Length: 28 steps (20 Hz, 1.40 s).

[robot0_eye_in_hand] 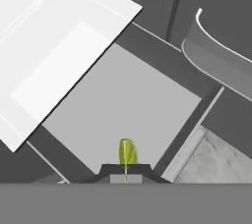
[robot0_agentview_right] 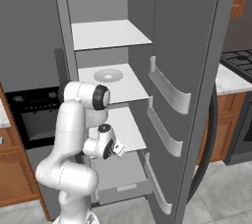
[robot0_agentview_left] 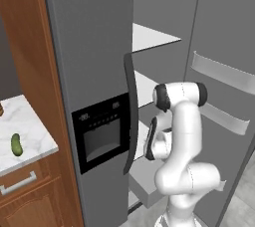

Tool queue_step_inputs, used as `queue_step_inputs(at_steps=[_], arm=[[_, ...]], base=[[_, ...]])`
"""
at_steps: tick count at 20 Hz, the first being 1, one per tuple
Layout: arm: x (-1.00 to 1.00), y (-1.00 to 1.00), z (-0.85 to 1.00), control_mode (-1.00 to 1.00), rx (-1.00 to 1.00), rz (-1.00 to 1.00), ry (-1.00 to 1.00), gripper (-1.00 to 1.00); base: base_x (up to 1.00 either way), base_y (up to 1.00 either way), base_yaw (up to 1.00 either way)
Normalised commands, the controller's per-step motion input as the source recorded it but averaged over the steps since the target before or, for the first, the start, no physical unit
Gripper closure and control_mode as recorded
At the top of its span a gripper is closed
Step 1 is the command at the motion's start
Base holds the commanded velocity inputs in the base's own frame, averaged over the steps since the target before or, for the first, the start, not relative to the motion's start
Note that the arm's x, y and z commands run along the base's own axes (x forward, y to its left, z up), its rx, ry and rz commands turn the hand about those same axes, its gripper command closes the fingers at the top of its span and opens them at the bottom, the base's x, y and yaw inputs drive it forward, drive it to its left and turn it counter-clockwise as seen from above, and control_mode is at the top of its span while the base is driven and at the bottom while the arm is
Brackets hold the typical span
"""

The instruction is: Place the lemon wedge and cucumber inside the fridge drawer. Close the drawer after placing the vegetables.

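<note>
My gripper [robot0_eye_in_hand: 125, 170] is shut on the lemon wedge [robot0_eye_in_hand: 127, 152], a small yellow-green sliver sticking up between the finger tips. Right below it lies the fridge drawer [robot0_eye_in_hand: 123, 100], pulled out and showing a bare grey floor. In the right base view the gripper [robot0_agentview_right: 120, 150] hangs just above the drawer [robot0_agentview_right: 120, 171], in front of the lowest white shelf. The cucumber [robot0_agentview_left: 17, 144], a stubby dark green oblong, lies on the marble counter [robot0_agentview_left: 30, 121] far to the left of the fridge.
The right fridge door [robot0_agentview_right: 189, 70] stands open with curved door bins [robot0_agentview_right: 170, 93] close to my hand. White shelves [robot0_agentview_right: 108, 34] sit above the drawer, one with a flat disc [robot0_agentview_right: 108, 75]. The shut left door with a dispenser [robot0_agentview_left: 99, 131] separates fridge and counter.
</note>
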Motion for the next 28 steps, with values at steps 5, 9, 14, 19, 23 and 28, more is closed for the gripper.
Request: queue_step_inputs(at_steps=[5, 9, 14, 19, 23, 28], arm=[[0.48, -0.55, -0.20, -1.00, 0.14, 0.00, 0.02, 1.00], [0.15, -0.31, -0.76, -1.00, 0.02, 0.00, 0.06, 1.00], [0.09, -0.16, -0.92, -1.00, 0.00, 0.00, 0.11, 1.00], [0.44, 0.00, -0.60, -1.00, 0.00, 0.00, 0.19, 1.00], [0.73, 0.01, -0.60, -1.00, 0.00, 0.00, 0.16, 1.00], [0.74, 0.17, -0.79, -1.00, 0.00, 0.00, 0.11, 1.00]], base=[[0.00, 0.00, 0.00], [0.00, 0.00, 0.00], [0.00, 0.00, 0.00], [0.00, 0.00, 0.00], [0.00, 0.00, 0.00], [0.00, 0.00, 0.00]])
